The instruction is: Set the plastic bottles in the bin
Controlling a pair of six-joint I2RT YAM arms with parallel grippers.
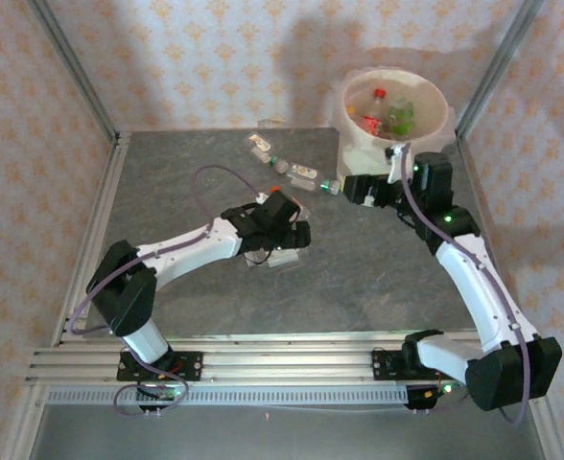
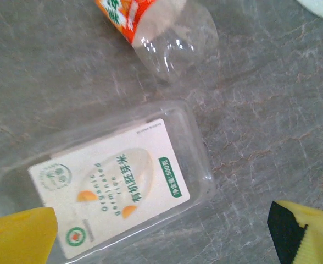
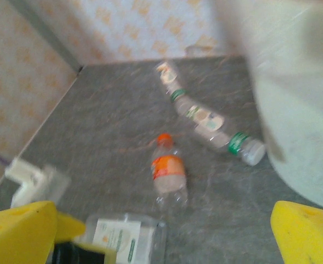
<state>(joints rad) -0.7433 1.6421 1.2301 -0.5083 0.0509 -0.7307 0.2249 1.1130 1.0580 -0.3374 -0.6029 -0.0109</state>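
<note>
From above, the large round white bin lined with a pale bag [image 1: 359,139] stands at the far right corner of the grey stone-patterned table [image 1: 167,192]. A red-capped bottle [image 1: 379,103] and a green bottle [image 1: 402,117] lie inside it. Two clear green-banded bottles [image 1: 299,172] lie in a row just left of the bin. The left arm reaches in low from its base to mid-table, its left gripper [image 1: 284,244] pointing down. The right arm bends up beside the bin, and the right gripper [image 1: 351,189] points left at the bin's foot.

At the left wrist, a flat clear plastic box with a white label [image 2: 123,181] lies between the yellow fingertips [image 2: 18,236], which stand wide apart and grasp nothing. A clear orange-labelled bottle [image 2: 161,27] lies just beyond it.

At the right wrist, the view is blurred. The yellow fingertips spread wide and hold nothing. The bin's wall rises at the right, and the orange-labelled bottle lies ahead.
</note>
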